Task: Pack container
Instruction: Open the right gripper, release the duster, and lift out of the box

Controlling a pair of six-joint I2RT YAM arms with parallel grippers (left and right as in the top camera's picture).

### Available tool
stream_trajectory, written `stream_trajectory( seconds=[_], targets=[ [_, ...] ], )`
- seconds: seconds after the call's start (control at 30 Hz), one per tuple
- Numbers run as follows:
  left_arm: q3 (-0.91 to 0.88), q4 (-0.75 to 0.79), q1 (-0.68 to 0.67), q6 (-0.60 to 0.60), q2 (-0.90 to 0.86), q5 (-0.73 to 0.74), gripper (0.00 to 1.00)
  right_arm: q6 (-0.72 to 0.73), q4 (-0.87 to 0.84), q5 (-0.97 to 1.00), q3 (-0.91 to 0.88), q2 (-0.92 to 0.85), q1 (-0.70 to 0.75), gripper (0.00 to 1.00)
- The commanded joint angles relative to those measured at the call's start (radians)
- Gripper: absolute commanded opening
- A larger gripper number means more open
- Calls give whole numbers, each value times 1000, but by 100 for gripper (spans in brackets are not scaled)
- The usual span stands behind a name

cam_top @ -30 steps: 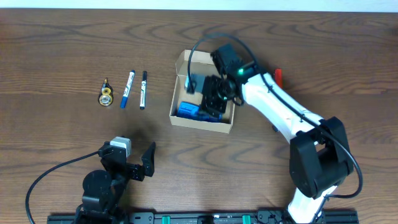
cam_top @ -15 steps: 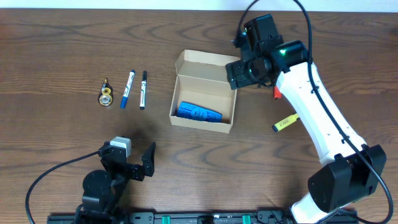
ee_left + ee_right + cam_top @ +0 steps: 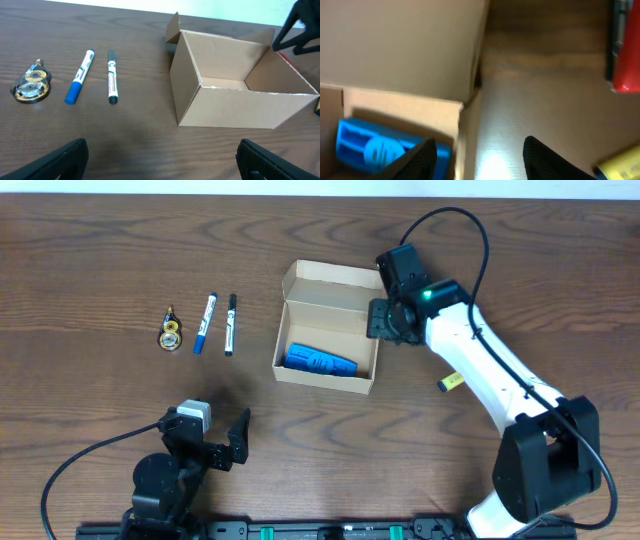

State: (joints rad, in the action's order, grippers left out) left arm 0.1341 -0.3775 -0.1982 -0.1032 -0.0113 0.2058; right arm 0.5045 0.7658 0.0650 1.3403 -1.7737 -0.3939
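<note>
The container (image 3: 325, 376) is an open tan cardboard box at the table's middle, its flap lid folded back. A blue object (image 3: 320, 361) lies inside it and shows in the right wrist view (image 3: 375, 145). My right gripper (image 3: 388, 320) is open and empty, hovering at the box's right wall; in its own view (image 3: 479, 150) the fingers straddle that wall (image 3: 410, 45). My left gripper (image 3: 218, 438) is open and empty near the front left; its view (image 3: 162, 165) faces the box (image 3: 235, 107).
A blue marker (image 3: 205, 323), a black marker (image 3: 230, 325) and a round tape dispenser (image 3: 172, 332) lie left of the box. A yellow marker (image 3: 450, 381) lies right of it. A red object (image 3: 622, 50) lies by the right arm.
My right gripper rose out of the box, leaving the blue object inside, swung to the back right, then came back down to the box's right wall. The left arm has not moved.
</note>
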Motion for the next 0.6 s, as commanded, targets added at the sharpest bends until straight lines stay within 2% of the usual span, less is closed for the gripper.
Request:
stream_trajectory(
  seconds=[0.0, 0.1, 0.37, 0.57],
  targets=[
    [-21, 0, -5, 14, 7, 3, 95, 30, -23, 13, -52, -11, -19, 55],
    [-21, 0, -5, 14, 7, 3, 95, 24, -58, 13, -76, -13, -19, 52],
    [-21, 0, -5, 14, 7, 3, 95, -103, -138, 13, -80, -14, -19, 42],
    [-21, 0, -5, 14, 7, 3, 95, -121, -158, 12, -80, -29, -18, 41]
  ],
)
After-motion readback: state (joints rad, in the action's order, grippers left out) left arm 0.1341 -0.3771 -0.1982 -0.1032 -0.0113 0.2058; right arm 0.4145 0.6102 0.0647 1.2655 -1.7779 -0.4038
